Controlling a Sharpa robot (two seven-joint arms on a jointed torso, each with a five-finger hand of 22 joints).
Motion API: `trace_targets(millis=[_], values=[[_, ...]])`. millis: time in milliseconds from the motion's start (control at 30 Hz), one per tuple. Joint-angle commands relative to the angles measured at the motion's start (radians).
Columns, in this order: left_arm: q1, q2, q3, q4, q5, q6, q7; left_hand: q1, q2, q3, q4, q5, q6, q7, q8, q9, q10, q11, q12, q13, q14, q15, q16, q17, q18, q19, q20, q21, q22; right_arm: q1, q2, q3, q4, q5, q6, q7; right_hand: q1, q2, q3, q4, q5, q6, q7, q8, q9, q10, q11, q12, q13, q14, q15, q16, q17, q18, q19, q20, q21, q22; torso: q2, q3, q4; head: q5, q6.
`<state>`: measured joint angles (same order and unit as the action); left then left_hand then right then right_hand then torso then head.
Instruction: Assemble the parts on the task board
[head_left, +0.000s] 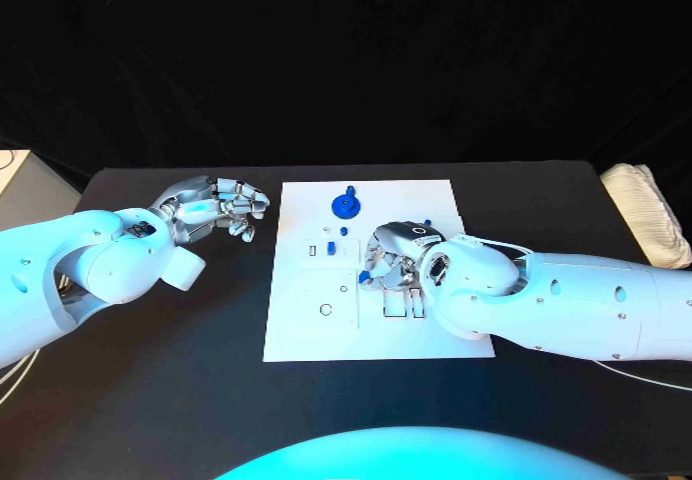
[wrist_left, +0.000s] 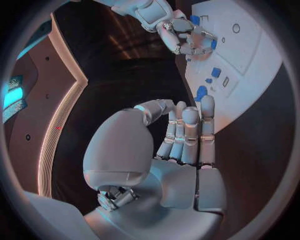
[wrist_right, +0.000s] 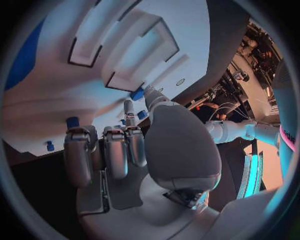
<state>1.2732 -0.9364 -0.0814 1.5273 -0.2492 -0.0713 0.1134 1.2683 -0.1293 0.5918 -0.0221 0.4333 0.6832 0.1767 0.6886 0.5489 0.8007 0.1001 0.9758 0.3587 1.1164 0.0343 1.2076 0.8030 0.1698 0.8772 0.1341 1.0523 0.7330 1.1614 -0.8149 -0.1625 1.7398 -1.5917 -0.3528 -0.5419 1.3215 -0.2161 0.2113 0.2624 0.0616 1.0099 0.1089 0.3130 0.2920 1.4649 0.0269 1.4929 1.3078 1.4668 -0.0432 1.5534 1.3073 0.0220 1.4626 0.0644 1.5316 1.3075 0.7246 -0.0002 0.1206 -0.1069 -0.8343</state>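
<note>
Head view has my right hand (head_left: 392, 262) sitting over the middle of the task board (head_left: 310, 330), fingers curled down toward the plate, and there's a small blue part (head_left: 366, 277) peeking out right at the fingertips on its left side. I honestly can't tell from up there whether it's pinching that piece or just touching it. From the right wrist camera the hand (wrist_right: 134, 150) has its fingers (wrist_right: 115, 150) bent side by side with the thumb reaching toward a little blue piece (wrist_right: 137, 94) next to the raised white slots on the board (wrist_right: 187, 30), and contact is still not clear to me, so I'm calling it unknown. My left hand (head_left: 216, 208) hangs over the black table (head_left: 144, 400) just off the board's left edge, near the far corner, fingers loosely curled and holding nothing. Left wrist camera backs that up: that hand (wrist_left: 181, 140) has its fingers pressed together and bent in, with no part in them. As for the rest of the parts, a bigger round blue one (head_left: 346, 205) sits near the far edge of the board, with a couple of tiny blue bits (head_left: 342, 232) just nearer than it, between the round one and my right hand. Some dark outlined slots (head_left: 397, 305) show on the board right under the right wrist.
</note>
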Motion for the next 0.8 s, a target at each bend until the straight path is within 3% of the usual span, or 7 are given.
trace_targets(millis=[33, 467, 633, 700, 800], values=[[0.000, 0.002, 0.001, -0.001, 0.006, 0.012, 0.000, 0.008, 0.000, -0.006, -0.001, -0.002, 0.005, -0.001, -0.006, -0.001, -0.003, 0.000, -0.006, -0.001, -0.006, 0.000, -0.004, 0.001, 0.014, 0.000, 0.001, -0.006, -0.002, -0.001, -0.001, 0.000, 0.004, -0.016, -0.027, 0.021, 0.011, 0.001, -0.007, 0.001, -0.004, -0.008, 0.003, 0.002, 0.000, 0.044, 0.006, -0.003, 0.193, 0.099, 0.006, 0.006, 0.242, -0.014, 0.096, 0.002, -0.001, 0.249, 0.000, -0.0007, 0.0003, 0.000, 0.000], [0.000, 0.001, 0.001, -0.006, 0.006, 0.010, -0.005, 0.009, 0.000, -0.007, -0.002, -0.002, 0.005, 0.000, -0.006, -0.002, -0.003, 0.000, -0.007, -0.002, -0.007, 0.000, -0.006, -0.002, 0.014, -0.001, 0.001, -0.006, -0.002, 0.000, -0.002, 0.000, 0.000, -0.005, 0.005, 0.023, 0.036, 0.018, -0.007, 0.010, 0.004, -0.011, 0.004, 0.006, 0.000, 0.045, 0.007, -0.002, 0.195, 0.099, 0.008, 0.006, 0.241, -0.014, 0.096, 0.004, -0.002, 0.249, 0.001, -0.0014, 0.0020, 0.000, -0.005], [0.000, 0.000, 0.001, -0.007, 0.005, 0.011, -0.007, 0.011, 0.000, -0.007, -0.002, -0.002, 0.005, 0.000, -0.007, -0.003, -0.003, 0.000, -0.008, -0.002, -0.008, 0.000, -0.006, -0.003, 0.014, -0.001, 0.001, -0.007, -0.002, 0.000, 0.002, 0.000, -0.005, 0.000, 0.021, 0.024, 0.071, 0.041, 0.015, 0.007, 0.013, -0.009, 0.003, 0.009, -0.002, 0.046, 0.006, -0.001, 0.196, 0.099, 0.007, 0.006, 0.242, -0.014, 0.096, 0.003, -0.002, 0.250, 0.000, -0.0012, 0.0011, 0.002, -0.007], [0.000, 0.000, 0.001, -0.007, 0.005, 0.011, -0.008, 0.011, 0.000, -0.007, -0.002, -0.002, 0.005, 0.000, -0.007, -0.003, -0.003, 0.000, -0.008, -0.002, -0.008, 0.000, -0.006, -0.003, 0.014, -0.001, 0.001, -0.007, -0.002, 0.000, 0.004, 0.000, -0.007, 0.000, 0.025, 0.024, 0.111, 0.058, 0.048, -0.011, -0.007, -0.008, 0.000, 0.010, -0.004, 0.047, 0.003, 0.000, 0.197, 0.099, 0.004, 0.006, 0.241, -0.013, 0.096, 0.002, -0.002, 0.250, 0.001, -0.0014, 0.0008, 0.002, -0.007], [0.000, -0.001, 0.001, -0.007, 0.004, 0.011, -0.010, 0.012, 0.000, -0.007, -0.003, -0.002, 0.005, 0.000, -0.007, -0.004, -0.004, 0.000, -0.008, -0.003, -0.010, 0.001, -0.007, -0.005, 0.014, -0.001, 0.001, -0.007, -0.002, 0.000, 0.007, 0.000, -0.008, 0.001, 0.028, 0.024, 0.120, 0.061, 0.068, -0.014, -0.008, -0.006, 0.000, 0.012, -0.005, 0.048, 0.003, 0.001, 0.198, 0.099, 0.004, 0.006, 0.242, -0.014, 0.096, 0.001, -0.001, 0.250, 0.001, -0.0014, 0.0004, 0.002, -0.008]])
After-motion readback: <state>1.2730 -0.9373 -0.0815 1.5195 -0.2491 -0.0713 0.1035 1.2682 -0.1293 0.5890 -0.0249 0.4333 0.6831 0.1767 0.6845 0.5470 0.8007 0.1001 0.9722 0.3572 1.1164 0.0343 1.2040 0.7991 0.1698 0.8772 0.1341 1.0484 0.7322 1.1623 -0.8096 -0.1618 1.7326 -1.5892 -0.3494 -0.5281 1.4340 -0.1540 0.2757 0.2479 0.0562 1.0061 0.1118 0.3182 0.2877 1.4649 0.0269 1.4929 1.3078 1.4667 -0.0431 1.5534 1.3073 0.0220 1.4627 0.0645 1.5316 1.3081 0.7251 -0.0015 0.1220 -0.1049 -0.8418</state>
